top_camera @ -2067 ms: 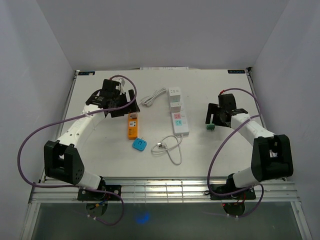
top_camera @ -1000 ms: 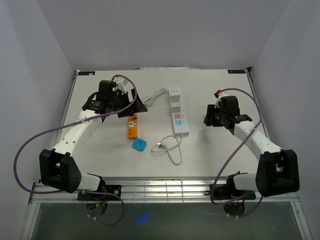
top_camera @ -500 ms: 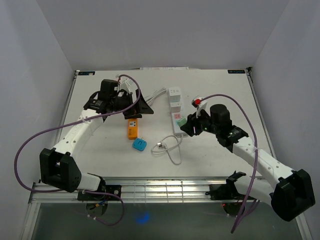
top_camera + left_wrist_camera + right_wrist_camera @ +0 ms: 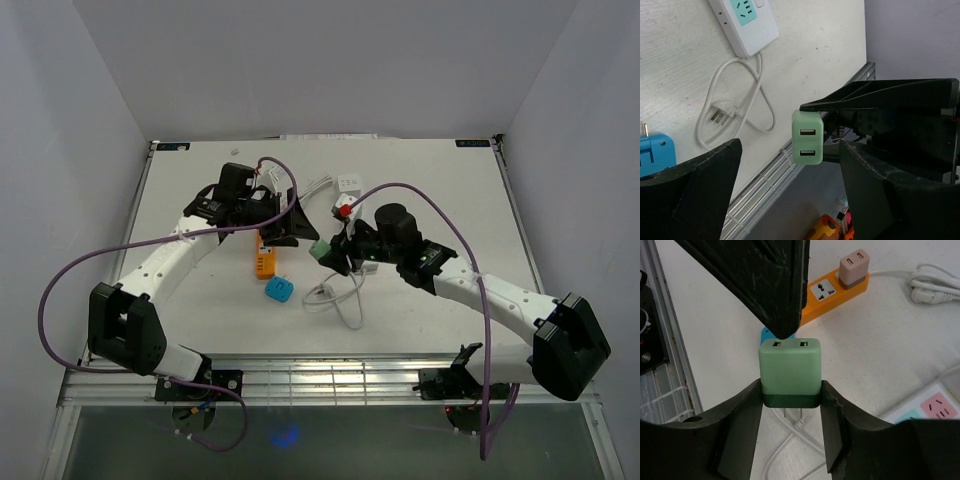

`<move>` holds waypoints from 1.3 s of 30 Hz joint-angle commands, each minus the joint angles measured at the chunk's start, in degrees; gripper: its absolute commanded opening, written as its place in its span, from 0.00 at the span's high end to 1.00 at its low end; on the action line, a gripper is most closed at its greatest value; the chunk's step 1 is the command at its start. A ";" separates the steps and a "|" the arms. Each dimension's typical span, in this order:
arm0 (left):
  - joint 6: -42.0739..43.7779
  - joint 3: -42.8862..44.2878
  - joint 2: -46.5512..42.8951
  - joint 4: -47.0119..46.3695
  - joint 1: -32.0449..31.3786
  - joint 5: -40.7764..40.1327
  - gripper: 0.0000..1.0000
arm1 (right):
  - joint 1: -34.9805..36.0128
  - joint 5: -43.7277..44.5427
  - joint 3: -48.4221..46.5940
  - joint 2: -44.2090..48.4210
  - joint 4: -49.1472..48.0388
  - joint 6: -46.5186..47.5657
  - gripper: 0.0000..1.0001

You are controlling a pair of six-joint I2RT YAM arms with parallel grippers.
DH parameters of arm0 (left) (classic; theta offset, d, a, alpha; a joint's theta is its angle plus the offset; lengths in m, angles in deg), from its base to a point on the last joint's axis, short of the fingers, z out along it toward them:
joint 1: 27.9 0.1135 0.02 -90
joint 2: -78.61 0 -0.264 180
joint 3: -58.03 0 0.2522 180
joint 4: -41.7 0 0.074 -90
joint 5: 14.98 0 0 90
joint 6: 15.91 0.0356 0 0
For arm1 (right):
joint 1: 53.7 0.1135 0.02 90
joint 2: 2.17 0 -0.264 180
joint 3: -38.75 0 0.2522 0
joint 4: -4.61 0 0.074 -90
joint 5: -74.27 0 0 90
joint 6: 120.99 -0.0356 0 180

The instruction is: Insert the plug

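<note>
- While the right gripper (image 4: 790,399) hangs above the table (image 4: 450,200) near the centre of the top view, its two fingers are closed on the green plug (image 4: 790,371), pinching its darker base from both sides.
- Green plug: tipped over, two USB ports facing the left gripper, two metal prongs pointing back toward the right gripper, clear of the surface. In the top view it sits at centre frame.
- Left gripper (image 4: 790,172): fingers spread wide, nothing between the pads, nothing held. In the left wrist view the green plug shows mid-frame in the gap, carried by the other arm.
- Right wrist view: one black left finger (image 4: 765,285) fills the upper left, its tip just over the plug's top edge. Touching or just apart, cannot tell from this angle.
- Orange power strip (image 4: 264,252) lies left of centre in the top view, just below the left gripper. A pink-topped adapter (image 4: 854,262) is seated at one end, with a vacant socket (image 4: 821,290) beside it.
- Blue adapter (image 4: 279,290) is on the table just below the orange strip.
- White power strip (image 4: 745,20) is at the top left of the left wrist view, with a looped white cord (image 4: 735,110) with bare prongs below it.
</note>
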 commanded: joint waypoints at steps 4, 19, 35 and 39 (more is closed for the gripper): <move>1.71 0.81 -0.32 2.40 -0.31 2.14 0.12 | 2.35 0.69 -6.83 -2.76 -2.70 5.40 0.61; 4.08 3.01 2.22 5.66 -0.31 1.96 0.33 | 4.99 3.33 -9.38 -5.75 -0.59 8.74 0.62; 5.58 4.77 3.10 8.03 -0.31 3.01 0.46 | 5.43 4.83 -8.51 -5.23 -0.32 9.53 0.64; 5.58 4.33 3.10 8.20 -0.31 3.63 0.43 | 5.43 4.57 -8.94 -5.58 -0.76 9.44 0.64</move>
